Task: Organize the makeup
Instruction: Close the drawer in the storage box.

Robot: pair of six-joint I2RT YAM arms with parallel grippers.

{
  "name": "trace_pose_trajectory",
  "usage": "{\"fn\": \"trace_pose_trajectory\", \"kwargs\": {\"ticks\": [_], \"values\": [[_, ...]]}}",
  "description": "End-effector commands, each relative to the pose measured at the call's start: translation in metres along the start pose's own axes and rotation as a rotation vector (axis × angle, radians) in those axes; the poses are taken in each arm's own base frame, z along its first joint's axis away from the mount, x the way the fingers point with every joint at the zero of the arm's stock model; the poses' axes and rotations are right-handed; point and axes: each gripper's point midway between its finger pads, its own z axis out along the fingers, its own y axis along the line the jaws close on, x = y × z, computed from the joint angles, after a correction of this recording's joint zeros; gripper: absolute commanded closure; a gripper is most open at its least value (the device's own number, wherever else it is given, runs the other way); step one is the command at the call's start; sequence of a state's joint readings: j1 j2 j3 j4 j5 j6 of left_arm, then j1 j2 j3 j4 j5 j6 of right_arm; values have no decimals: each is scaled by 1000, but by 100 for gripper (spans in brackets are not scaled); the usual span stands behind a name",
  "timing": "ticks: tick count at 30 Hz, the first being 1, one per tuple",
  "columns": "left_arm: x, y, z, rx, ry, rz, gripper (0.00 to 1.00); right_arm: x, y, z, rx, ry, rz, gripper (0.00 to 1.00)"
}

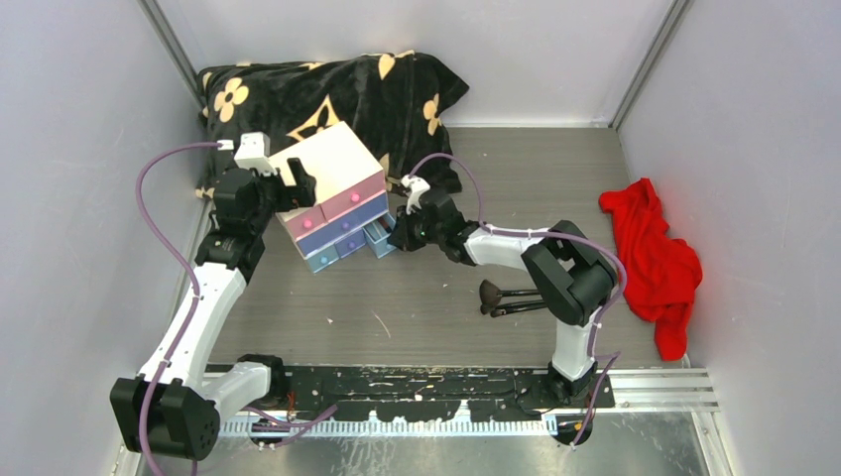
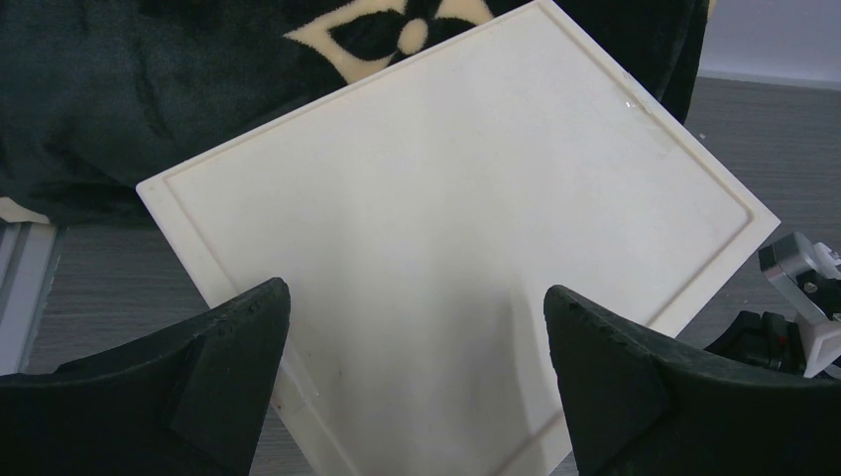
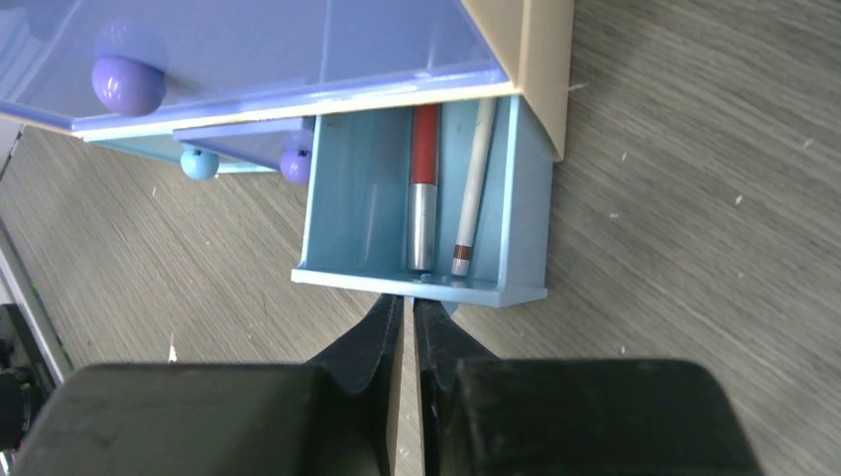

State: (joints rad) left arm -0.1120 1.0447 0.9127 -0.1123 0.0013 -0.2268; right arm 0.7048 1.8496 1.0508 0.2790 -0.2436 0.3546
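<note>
Two black-handled makeup brushes (image 1: 508,297) lie on the table near the right arm's elbow. The white chest (image 1: 332,164) stands tilted, its bottom right blue drawer (image 3: 426,213) pulled out. Inside the drawer lie a red and silver tube (image 3: 423,188) and a slim white pencil (image 3: 473,178). My right gripper (image 3: 410,299) is shut at the drawer's front, on the small blue knob that peeks out beside the fingertips. My left gripper (image 2: 417,302) hangs open over the chest's white top (image 2: 446,198), its fingers (image 2: 238,337) wide apart. Other makeup is out of view.
A black cushion with cream flowers (image 1: 327,94) lies behind the chest at the back. A red cloth (image 1: 655,258) is crumpled at the right. Grey walls close in on both sides, and a metal rail (image 1: 446,382) runs along the near edge.
</note>
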Motion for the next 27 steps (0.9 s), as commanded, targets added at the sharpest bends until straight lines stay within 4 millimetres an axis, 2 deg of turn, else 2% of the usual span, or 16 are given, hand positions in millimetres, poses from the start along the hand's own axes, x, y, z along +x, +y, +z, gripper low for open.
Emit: {"fn": "trace_pose_trajectory", "kwargs": {"ticks": [1,5,14,19,22,27], "values": [[36,12,-1,-53,139,-2,0,-37,16,11,-55,-104,-30,86],[36,12,-1,-50,139,-1,0,-43,13,20,-51,-127,-34,86],[36,12,-3,-54,136,2,1,-71,15,41,-54,-194,-45,86],[35,12,-3,-51,135,3,0,-72,10,49,-36,-202,-49,85],[36,12,-4,-50,136,2,1,-71,7,48,-24,-201,-57,80],[37,11,-3,-50,142,4,1,-69,3,42,-4,-209,-74,62]]}}
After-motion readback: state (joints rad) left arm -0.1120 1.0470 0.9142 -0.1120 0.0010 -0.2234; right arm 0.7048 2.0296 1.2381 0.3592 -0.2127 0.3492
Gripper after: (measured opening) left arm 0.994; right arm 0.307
